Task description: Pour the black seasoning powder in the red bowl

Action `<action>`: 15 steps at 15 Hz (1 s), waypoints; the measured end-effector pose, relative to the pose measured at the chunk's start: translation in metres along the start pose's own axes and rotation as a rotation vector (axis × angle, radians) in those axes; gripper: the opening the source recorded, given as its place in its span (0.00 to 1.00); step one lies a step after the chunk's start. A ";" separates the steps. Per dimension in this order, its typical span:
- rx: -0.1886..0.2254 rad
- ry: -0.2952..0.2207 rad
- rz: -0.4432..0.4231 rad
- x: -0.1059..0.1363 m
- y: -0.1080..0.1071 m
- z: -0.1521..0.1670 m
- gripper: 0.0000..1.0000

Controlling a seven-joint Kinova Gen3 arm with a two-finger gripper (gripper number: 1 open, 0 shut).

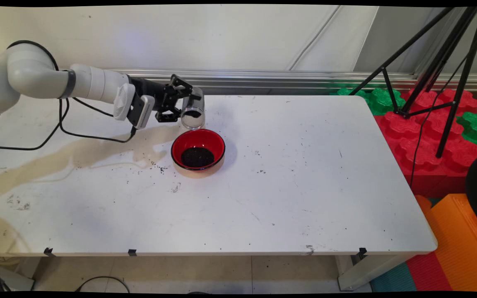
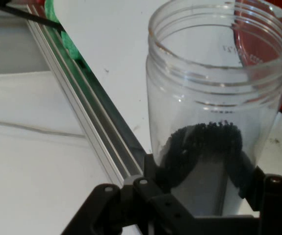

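I have the black two-finger gripper point(image 1: 182, 108) clamped on a clear plastic jar point(image 1: 192, 111), a ribbed cylinder with a threaded neck and an open, lidless mouth. In the main view it sits left of centre in the upper part of the frame, held off the table. The jar is tipped well over: its mouth points toward the bowl, with the base toward the back. I can't settle from that view exactly how far the mouth dips. In the hand view the jar point(image 2: 214, 122) fills the right half, mouth toward the top of the frame, and a clump of dark, coarse granules point(image 2: 204, 147) clings low inside its wall near the fingers point(image 2: 167, 174) gripping each side.

Just below the jar in the main view stands a round bowl, glossy red inside with a dark outer wall point(image 1: 218, 145), holding a mound of the same black grainy material point(image 1: 197, 157). The jar and bowl are apart.

The white table point(image 1: 304, 186) is matte and scuffed, with my arm's tan shadow sweeping from the left edge toward the bowl and black specks point(image 1: 155, 166) scattered beside it. Red and green studded foam blocks point(image 1: 420, 136) and a black tripod point(image 1: 441, 74) fill the right side.
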 end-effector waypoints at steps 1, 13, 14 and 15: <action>0.004 -0.002 0.025 0.000 0.000 0.000 0.00; 0.044 -0.031 0.305 0.007 -0.004 0.000 0.00; 0.046 -0.032 0.318 0.007 -0.004 0.000 0.00; 0.048 -0.034 0.336 0.007 -0.003 0.000 0.00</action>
